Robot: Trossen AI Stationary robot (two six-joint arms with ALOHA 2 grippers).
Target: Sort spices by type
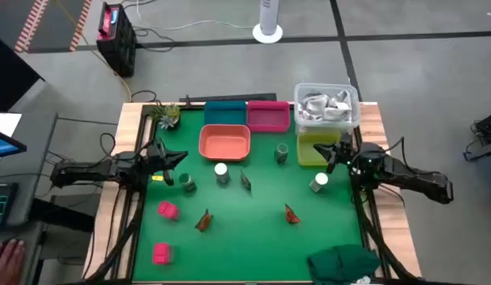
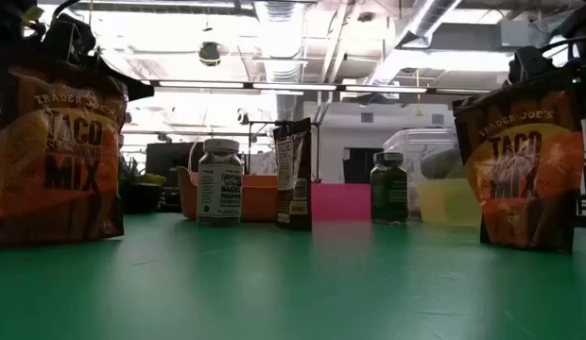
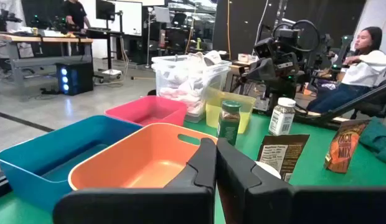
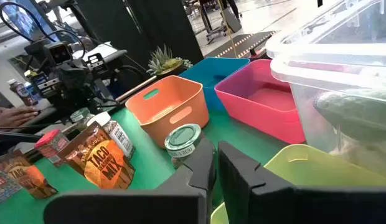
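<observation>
The spices stand scattered on the green mat. There are two white-capped jars and two dark green jars. Two pink-capped jars lie near the left. Three brown-orange sachets stand upright on their bottom edges. My left gripper hovers shut at the mat's left side, facing the orange bin. My right gripper hovers shut at the right side, by the yellow-green bin. Neither has anything between its fingers.
Along the far edge stand a teal bin, a pink bin and a clear box of crumpled wrappers. In front of them are an orange bin and a yellow-green bin. A plant sprig sits far left, a green cloth near right.
</observation>
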